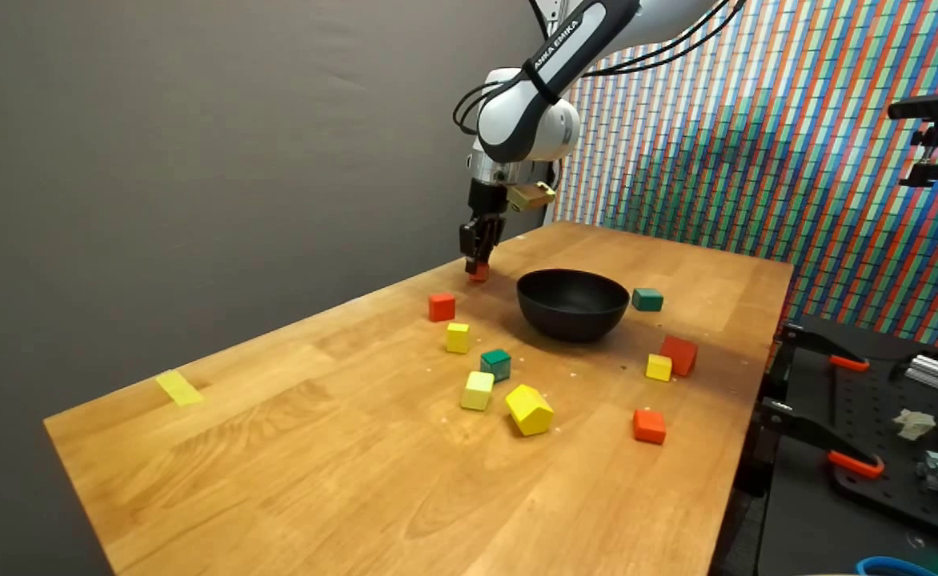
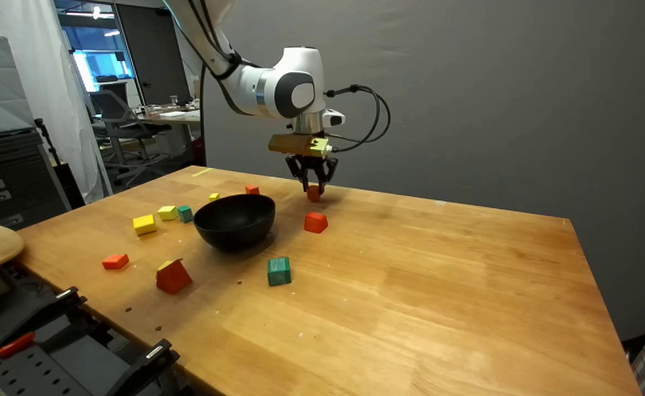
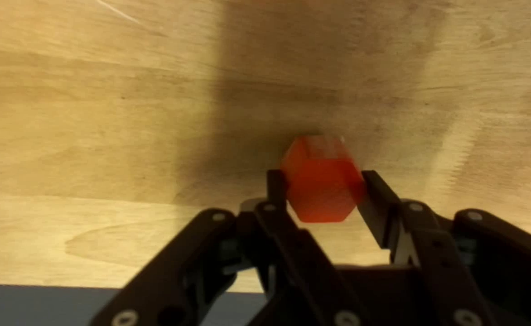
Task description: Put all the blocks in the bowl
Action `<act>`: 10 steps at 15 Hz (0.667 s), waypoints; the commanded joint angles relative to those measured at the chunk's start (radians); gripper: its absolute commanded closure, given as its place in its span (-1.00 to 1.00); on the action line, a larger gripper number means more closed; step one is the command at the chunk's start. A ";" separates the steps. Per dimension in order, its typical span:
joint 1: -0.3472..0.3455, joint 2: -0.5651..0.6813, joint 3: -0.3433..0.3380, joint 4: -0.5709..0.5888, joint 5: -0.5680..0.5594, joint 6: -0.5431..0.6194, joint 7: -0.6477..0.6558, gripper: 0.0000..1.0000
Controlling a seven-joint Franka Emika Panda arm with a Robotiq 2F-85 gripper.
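Tool (image 2: 313, 189) gripping red block (image 3: 323, 192) near one edge of the surface (image 2: 438, 308).
Bowl (image 1: 573, 308) stands further in, remaining blocks (image 1: 442, 307) scattered around it. Judged risk: pads (image 3: 378, 206) may be bearing on slanted sides, so the block could twist out on lifting.

A black bowl (image 1: 573, 312) stands on the wooden table (image 1: 341, 480), well in from the edges. Red, yellow and green blocks (image 1: 529, 410) lie scattered around it; one red block (image 3: 322, 190) sits near an edge. Beside that same edge, close to a corner, lies a flat yellow strip (image 1: 179, 387).
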 commanded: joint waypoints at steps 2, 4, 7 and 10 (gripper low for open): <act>-0.007 -0.240 0.010 -0.230 -0.031 0.092 -0.051 0.61; -0.005 -0.326 0.012 -0.318 -0.039 0.157 -0.060 0.62; -0.006 -0.451 0.013 -0.465 -0.022 0.179 -0.040 0.62; -0.036 -0.554 0.048 -0.625 0.061 0.164 -0.065 0.62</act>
